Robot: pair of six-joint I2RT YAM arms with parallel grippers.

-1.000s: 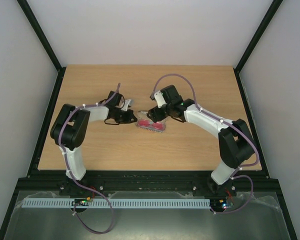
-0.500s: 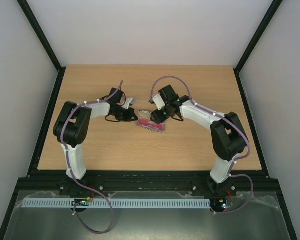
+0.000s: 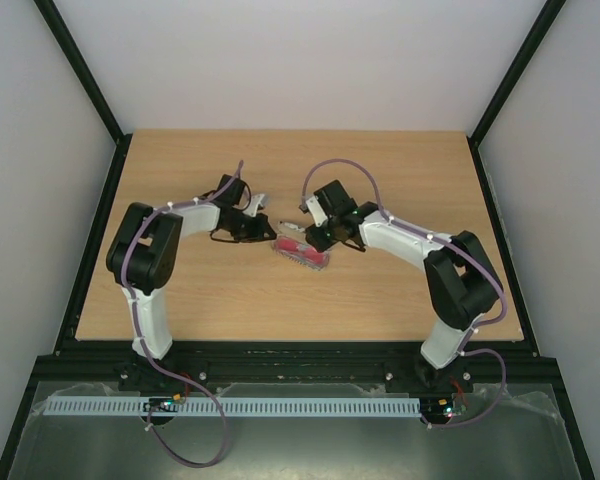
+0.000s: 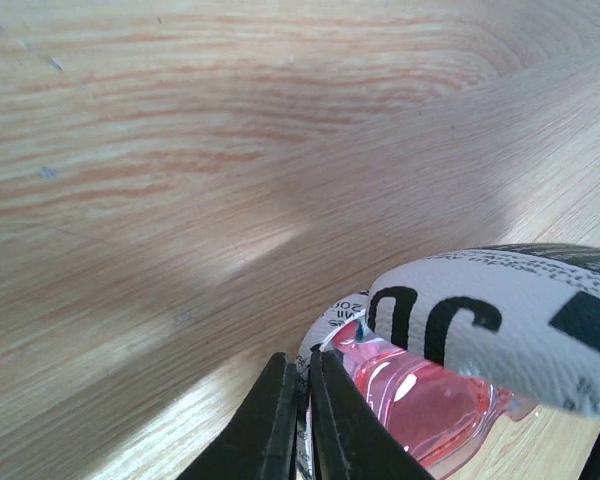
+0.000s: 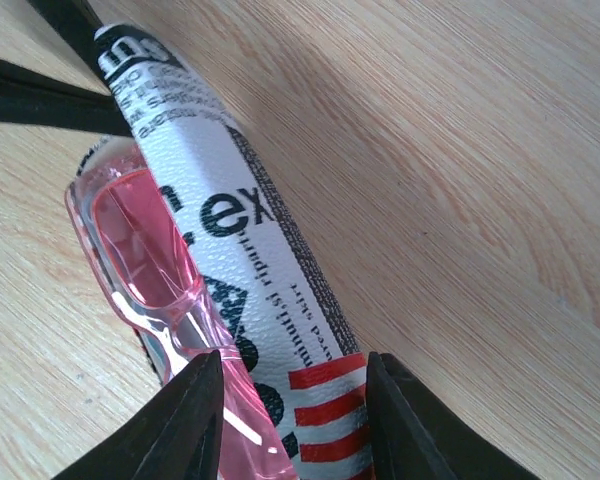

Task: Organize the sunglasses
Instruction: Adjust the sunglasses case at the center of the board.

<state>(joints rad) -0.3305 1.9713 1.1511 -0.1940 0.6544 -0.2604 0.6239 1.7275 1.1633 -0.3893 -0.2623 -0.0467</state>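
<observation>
The sunglasses (image 3: 292, 245), with pink-red see-through lenses, lie in the open flag-patterned case (image 3: 310, 256) at mid-table. In the left wrist view my left gripper (image 4: 306, 375) is shut on the thin edge of the case (image 4: 500, 310), with the sunglasses (image 4: 430, 405) just to its right. In the right wrist view my right gripper (image 5: 295, 385) spans the case's printed lid (image 5: 240, 250) and the sunglasses (image 5: 145, 250). One finger touches the glasses' side and the other touches the lid's edge. In the top view the left gripper (image 3: 270, 236) is at the case's left end and the right gripper (image 3: 316, 242) at its back right.
The wooden table (image 3: 400, 290) is bordered by a black frame, with white walls behind and to the sides. Both arms reach inward and meet at the case. No cloth shows in any view.
My right gripper has moved down onto the case. The left arm and the case have hardly moved.
</observation>
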